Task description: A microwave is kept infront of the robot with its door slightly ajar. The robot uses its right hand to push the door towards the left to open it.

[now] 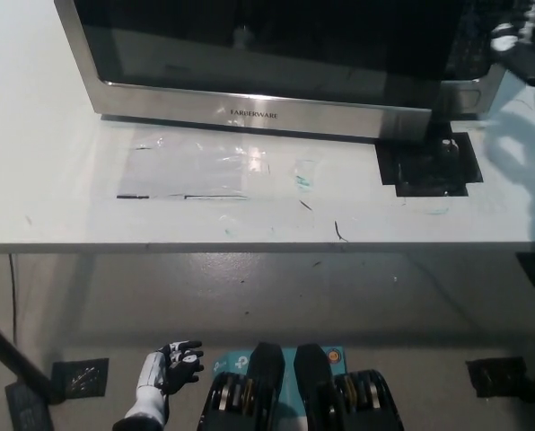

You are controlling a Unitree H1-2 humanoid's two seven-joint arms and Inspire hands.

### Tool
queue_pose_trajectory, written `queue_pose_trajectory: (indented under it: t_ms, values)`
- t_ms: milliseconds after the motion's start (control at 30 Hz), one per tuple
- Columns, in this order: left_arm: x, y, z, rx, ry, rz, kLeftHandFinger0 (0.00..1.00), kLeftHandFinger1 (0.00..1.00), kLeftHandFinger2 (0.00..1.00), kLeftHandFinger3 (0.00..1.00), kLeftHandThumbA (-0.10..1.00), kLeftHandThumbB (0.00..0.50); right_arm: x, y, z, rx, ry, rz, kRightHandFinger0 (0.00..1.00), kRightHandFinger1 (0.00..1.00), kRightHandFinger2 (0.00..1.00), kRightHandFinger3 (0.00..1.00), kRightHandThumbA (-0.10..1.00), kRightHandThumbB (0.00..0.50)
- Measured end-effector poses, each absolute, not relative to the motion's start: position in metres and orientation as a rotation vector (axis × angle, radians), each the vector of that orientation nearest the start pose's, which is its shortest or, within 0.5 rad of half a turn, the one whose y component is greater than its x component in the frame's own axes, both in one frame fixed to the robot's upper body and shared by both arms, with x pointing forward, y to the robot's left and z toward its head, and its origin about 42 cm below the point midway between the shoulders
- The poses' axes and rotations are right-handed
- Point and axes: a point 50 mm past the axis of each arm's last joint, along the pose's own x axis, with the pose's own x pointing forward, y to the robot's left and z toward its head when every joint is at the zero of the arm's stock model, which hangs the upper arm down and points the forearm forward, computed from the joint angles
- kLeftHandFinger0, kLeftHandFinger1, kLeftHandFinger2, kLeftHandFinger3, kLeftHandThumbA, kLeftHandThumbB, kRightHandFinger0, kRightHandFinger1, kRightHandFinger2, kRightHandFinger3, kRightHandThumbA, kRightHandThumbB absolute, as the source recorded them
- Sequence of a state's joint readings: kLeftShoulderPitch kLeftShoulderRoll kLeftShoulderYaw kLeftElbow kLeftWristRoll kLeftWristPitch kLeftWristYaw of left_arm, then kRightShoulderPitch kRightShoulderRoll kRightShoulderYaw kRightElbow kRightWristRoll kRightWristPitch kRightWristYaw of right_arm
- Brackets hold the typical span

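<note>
At upper right edge of head view, right hand (521,43) showing as motion-blurred black shape beside microwave (276,63) right front corner; finger state cannot be told, contact with door (258,54) cannot be told. Microwave sitting at far side of white table (61,189), dark glass door facing robot, spanning most of front. Left hand (173,364) hanging low at lower left, below table edge, fingers loosely spread, grasping nothing.

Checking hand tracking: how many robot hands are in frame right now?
2. The left hand hangs low at the bottom left, below the table edge. The right hand is blurred at the top right, beside the microwave.
</note>
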State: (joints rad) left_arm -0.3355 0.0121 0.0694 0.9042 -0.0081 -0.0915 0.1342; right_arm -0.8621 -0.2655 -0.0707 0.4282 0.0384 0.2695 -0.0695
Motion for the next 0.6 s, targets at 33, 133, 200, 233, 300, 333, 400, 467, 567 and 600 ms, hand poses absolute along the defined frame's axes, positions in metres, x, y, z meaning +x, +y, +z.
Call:
queue_pose_trajectory:
  t_ms: [33, 133, 200, 233, 300, 333, 400, 467, 567, 600]
  values:
    - [0.342, 0.212, -0.03, 0.032, 0.486, 0.119, 0.67, 0.57, 0.6, 0.55, 0.13, 0.0, 0.521, -0.258, 0.323, -0.179, -0.173, -0.085, 0.33, 0.47, 0.58, 0.7, 0.22, 0.199]
    - [0.342, 0.212, -0.03, 0.032, 0.485, 0.119, 0.65, 0.57, 0.59, 0.55, 0.13, 0.003, 0.529, -0.252, 0.317, -0.21, -0.16, -0.087, 0.26, 0.41, 0.54, 0.67, 0.22, 0.208]
    - [0.342, 0.213, -0.03, 0.03, 0.485, 0.121, 0.65, 0.57, 0.6, 0.57, 0.12, 0.001, 0.533, -0.251, 0.316, -0.222, -0.158, -0.092, 0.27, 0.41, 0.54, 0.7, 0.22, 0.212]
    - [0.342, 0.213, -0.03, 0.028, 0.485, 0.122, 0.65, 0.58, 0.61, 0.58, 0.12, 0.0, 0.534, -0.251, 0.315, -0.23, -0.156, -0.095, 0.28, 0.41, 0.53, 0.71, 0.23, 0.212]
    - [0.342, 0.212, -0.03, 0.027, 0.485, 0.121, 0.64, 0.56, 0.59, 0.55, 0.13, 0.0, 0.537, -0.249, 0.311, -0.237, -0.146, -0.098, 0.34, 0.47, 0.55, 0.72, 0.24, 0.208]
    - [0.342, 0.212, -0.03, 0.028, 0.485, 0.12, 0.64, 0.56, 0.59, 0.55, 0.13, 0.0, 0.539, -0.247, 0.308, -0.234, -0.139, -0.098, 0.34, 0.47, 0.55, 0.72, 0.24, 0.209]
    - [0.342, 0.212, -0.03, 0.031, 0.485, 0.118, 0.68, 0.58, 0.61, 0.57, 0.15, 0.0, 0.541, -0.244, 0.304, -0.227, -0.134, -0.095, 0.43, 0.56, 0.63, 0.81, 0.3, 0.202]
    - [0.342, 0.212, -0.03, 0.032, 0.485, 0.117, 0.7, 0.6, 0.63, 0.6, 0.13, 0.0, 0.541, -0.241, 0.303, -0.221, -0.14, -0.091, 0.48, 0.61, 0.67, 0.84, 0.32, 0.198]
    - [0.343, 0.212, -0.029, 0.029, 0.486, 0.119, 0.67, 0.59, 0.61, 0.56, 0.12, 0.0, 0.539, -0.234, 0.301, -0.209, -0.145, -0.081, 0.45, 0.59, 0.65, 0.8, 0.37, 0.199]
    - [0.343, 0.212, -0.029, 0.029, 0.486, 0.12, 0.67, 0.59, 0.61, 0.55, 0.11, 0.0, 0.538, -0.233, 0.3, -0.205, -0.149, -0.082, 0.45, 0.6, 0.66, 0.8, 0.37, 0.199]
